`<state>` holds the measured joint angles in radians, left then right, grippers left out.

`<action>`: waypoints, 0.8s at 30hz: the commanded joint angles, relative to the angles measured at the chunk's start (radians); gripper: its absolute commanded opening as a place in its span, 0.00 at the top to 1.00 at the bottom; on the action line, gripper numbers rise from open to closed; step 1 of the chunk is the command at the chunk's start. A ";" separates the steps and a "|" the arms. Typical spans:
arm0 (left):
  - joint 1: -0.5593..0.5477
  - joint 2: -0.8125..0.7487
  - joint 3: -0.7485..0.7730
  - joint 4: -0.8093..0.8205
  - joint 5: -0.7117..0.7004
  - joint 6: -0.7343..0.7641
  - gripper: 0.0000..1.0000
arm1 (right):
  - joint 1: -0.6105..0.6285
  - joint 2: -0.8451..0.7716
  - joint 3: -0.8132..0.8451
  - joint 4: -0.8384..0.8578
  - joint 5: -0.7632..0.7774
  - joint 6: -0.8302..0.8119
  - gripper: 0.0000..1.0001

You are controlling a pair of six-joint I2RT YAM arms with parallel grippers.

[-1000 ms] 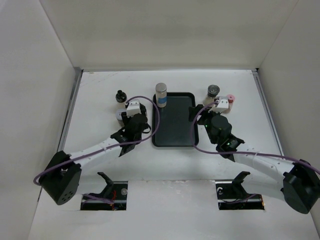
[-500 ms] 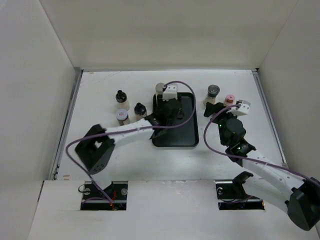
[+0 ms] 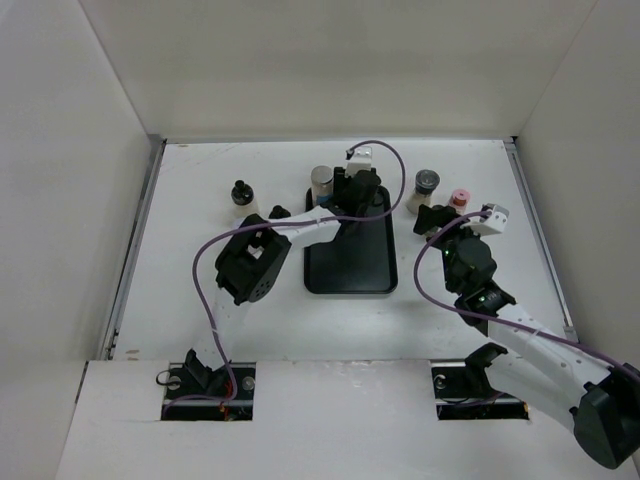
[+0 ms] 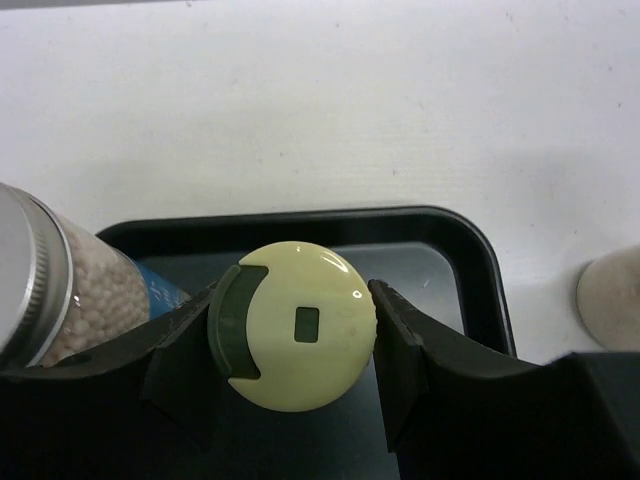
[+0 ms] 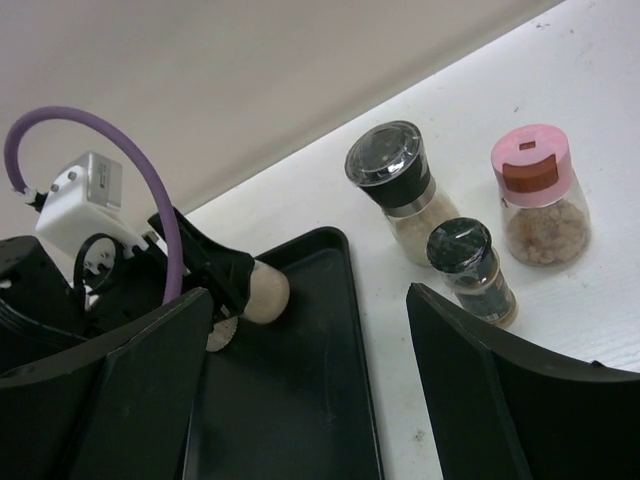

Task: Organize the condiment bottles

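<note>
Overhead, the left gripper (image 3: 352,190) is seen over the far end of the black tray (image 3: 350,262), just beside a silver-capped jar (image 3: 321,182). What it carries is masked by the wrist. A black-capped bottle (image 3: 240,194) is seen on the table to the left, and another close to the arm is hard to make out. The right gripper (image 3: 432,218) is held near a grey-topped grinder (image 3: 426,184) and a pink-capped shaker (image 3: 459,197).

From the left wrist, a yellow-capped bottle (image 4: 292,325) is shown clamped between the fingers (image 4: 400,350) over the tray floor. Whether its base is set down cannot be told. The step is judged to be placement beside the jar, so lowering and release are called for next.

From the right wrist, the jaws are shown spread wide with nothing held. A small dark-capped bottle (image 5: 470,262) is framed between grinder and shaker as the probable next pick. Labels cannot be read.
</note>
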<state>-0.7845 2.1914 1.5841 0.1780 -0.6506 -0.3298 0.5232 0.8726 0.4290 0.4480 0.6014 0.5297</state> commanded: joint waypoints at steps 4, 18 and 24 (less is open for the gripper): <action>0.006 0.007 0.066 0.041 -0.015 0.028 0.66 | -0.007 -0.014 0.007 0.020 -0.012 0.015 0.14; 0.001 0.022 0.059 0.032 -0.029 0.037 0.38 | -0.013 -0.026 0.005 0.008 -0.011 0.015 0.09; -0.035 -0.068 0.056 0.034 0.003 0.054 0.11 | -0.012 -0.029 0.007 0.006 -0.008 0.010 0.09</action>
<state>-0.7918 2.2345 1.6115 0.1806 -0.6598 -0.2955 0.5167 0.8623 0.4290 0.4446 0.5949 0.5323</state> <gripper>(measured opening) 0.872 0.907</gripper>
